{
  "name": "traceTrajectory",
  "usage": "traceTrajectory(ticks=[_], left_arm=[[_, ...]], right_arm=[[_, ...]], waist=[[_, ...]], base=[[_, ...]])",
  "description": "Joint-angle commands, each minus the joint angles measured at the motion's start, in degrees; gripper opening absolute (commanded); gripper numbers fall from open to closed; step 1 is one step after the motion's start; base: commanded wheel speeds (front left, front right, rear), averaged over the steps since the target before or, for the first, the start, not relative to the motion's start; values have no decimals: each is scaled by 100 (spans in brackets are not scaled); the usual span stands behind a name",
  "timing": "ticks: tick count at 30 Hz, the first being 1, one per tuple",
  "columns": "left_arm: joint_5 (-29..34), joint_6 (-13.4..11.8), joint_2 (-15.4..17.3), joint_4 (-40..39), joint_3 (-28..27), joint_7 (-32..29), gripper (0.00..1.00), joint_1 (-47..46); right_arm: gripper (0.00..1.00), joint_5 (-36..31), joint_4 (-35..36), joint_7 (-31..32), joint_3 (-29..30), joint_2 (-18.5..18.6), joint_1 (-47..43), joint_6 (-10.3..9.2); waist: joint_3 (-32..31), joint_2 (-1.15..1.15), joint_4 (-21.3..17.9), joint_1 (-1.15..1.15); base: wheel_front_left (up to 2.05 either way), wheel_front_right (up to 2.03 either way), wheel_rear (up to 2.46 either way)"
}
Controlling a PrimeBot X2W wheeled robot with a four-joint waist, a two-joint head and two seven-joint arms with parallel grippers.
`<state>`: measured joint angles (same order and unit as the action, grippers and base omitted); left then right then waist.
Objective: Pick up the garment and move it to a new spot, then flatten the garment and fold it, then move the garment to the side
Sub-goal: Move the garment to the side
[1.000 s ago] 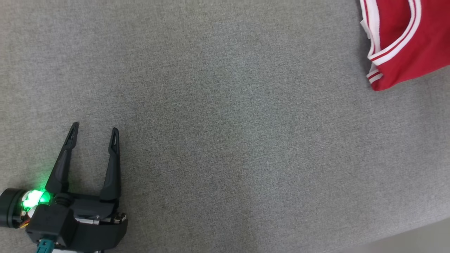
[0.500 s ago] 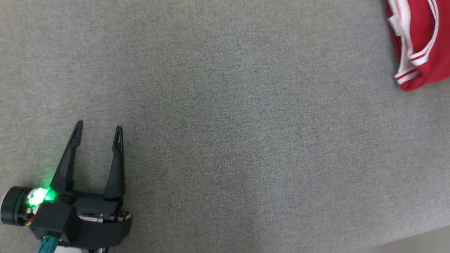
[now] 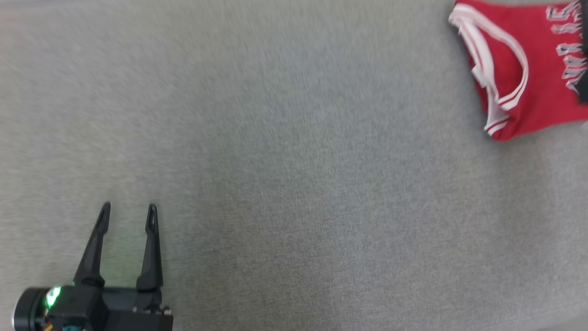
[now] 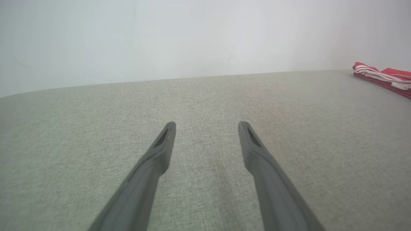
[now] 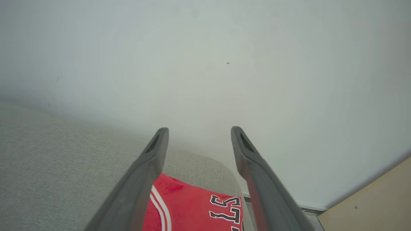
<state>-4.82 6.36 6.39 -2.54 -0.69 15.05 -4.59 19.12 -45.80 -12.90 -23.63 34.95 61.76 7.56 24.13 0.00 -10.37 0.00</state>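
– Grey cloth covers the desk [image 3: 294,161], yes? What is furthest left of the garment?

– The left gripper [image 3: 129,207]. It sits well apart from the garment [image 3: 537,105], far to its left and nearer the robot, with bare grey cloth between the two.

– How do its jaws stand?

– Spread wide. In the left wrist view both dark fingers [image 4: 154,163] reach out over the cloth with an open gap between them. They hold nothing, and they do not touch the cloth under them.

– And the garment itself?

– Red, with white trim and black-and-white lettering. It lies on the desk at the far right corner of the head view, partly cut off by the frame. From the left wrist it shows as a low red heap at the far right edge of the cloth.

– The right gripper [image 5: 199,130]?

– Over the garment. Its own view looks along two fingers parted wide, the tips against a pale wall, and the red cloth and lettering lie below, between the fingers' lower parts. Nothing is clamped between them. Whether a finger brushes the garment I cannot tell.
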Motion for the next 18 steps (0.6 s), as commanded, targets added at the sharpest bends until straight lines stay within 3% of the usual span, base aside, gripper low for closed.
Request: traceTrajectory(ticks=[1, 5, 18], left_arm=[[-14, -21, -41, 37, -28, 17, 100, 164], [-37, -16, -92, 102, -45, 17, 100, 300], [-132, 6, -237, 388, -93, 17, 100, 751]], right_arm=[[100, 30, 115, -84, 98, -118, -334, -18], [100, -34, 381, -159, 361, -366, -847, -18], [100, -454, 2043, -225, 1513, -1734, -3667, -18]], waist=[[-704, 0, 251, 0], [-985, 0, 382, 0], [-1856, 0, 869, 0]], base=[[0, 0, 0], [0, 0, 0], [0, 0, 0]])
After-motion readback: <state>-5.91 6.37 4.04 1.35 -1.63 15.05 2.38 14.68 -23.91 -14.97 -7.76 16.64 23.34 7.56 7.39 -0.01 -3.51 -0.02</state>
